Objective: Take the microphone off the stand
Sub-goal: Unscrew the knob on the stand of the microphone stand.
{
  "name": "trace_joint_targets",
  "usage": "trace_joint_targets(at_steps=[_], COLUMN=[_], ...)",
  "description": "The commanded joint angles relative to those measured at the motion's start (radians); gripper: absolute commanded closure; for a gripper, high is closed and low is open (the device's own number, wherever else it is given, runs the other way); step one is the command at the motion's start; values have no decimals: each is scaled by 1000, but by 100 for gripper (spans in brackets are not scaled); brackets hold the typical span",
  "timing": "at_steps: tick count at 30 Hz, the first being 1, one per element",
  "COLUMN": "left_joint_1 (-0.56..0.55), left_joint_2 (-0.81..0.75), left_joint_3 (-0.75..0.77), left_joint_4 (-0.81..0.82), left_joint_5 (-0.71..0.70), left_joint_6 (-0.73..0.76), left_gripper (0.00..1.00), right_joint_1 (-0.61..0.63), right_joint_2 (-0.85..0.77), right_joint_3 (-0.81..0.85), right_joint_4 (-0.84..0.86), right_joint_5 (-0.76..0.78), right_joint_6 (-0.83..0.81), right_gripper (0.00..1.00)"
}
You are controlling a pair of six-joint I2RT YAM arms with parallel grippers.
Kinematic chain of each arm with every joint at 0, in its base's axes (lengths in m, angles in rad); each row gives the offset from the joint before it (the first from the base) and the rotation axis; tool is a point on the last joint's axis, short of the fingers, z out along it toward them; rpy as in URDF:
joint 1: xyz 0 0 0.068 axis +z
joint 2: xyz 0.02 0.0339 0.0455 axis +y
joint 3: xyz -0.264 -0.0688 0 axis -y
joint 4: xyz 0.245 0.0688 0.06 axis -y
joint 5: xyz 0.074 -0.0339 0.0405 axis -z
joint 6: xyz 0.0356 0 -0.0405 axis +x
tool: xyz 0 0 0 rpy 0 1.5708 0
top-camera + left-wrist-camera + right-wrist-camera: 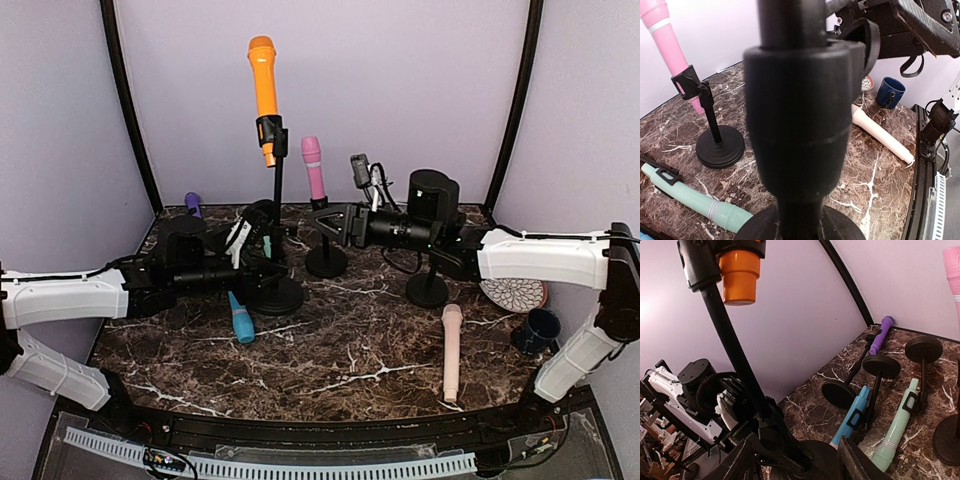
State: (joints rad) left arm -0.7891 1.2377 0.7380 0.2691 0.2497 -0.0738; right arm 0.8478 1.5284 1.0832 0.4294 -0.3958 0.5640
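Soft, even light fills the booth, seemingly from above. The lilac walls [400,80] show no hot spots in the overhead view. The marble tabletop [350,350] carries only a faint sheen, with weak, smudgy shadows tight around the stand base [275,297].

The overhead view is fairly soft throughout. In the left wrist view the stand pole [800,125] sits so near the lens that it is a dark, blurred mass, while the background is clearer but bent at the edges.

The right wrist view has a pale flare on the left wall [647,310] and a frame post [847,280] bowed by the lens. The right gripper [797,467] is dim and soft at the bottom edge.
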Motion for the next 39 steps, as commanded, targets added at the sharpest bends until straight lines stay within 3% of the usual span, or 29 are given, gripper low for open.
trace_joint_targets(at_steps=[1, 7, 14, 24, 39], left_joint_1=[-1, -1, -1, -2, -2], left_joint_2=[-55, -52, -53, -61, -64], left_joint_3=[30, 32, 31, 31, 31], left_joint_4=[127, 121, 121, 119, 119], left_joint_5=[-21, -26, -28, -32, -28], left_joint_6=[20, 20, 25, 29, 31], left_gripper=[100, 100, 100, 100, 100], right_joint_1=[9, 36, 50, 66, 71], right_joint_2=[29, 90, 137, 179, 187], right_joint_3=[-6, 48, 76, 86, 88], right_joint_4=[96, 85, 115, 212, 268], right_joint_5=[-75, -99, -90, -77, -54], right_joint_6=[143, 174, 254, 382, 459], right_gripper=[41, 35, 43, 41, 57])
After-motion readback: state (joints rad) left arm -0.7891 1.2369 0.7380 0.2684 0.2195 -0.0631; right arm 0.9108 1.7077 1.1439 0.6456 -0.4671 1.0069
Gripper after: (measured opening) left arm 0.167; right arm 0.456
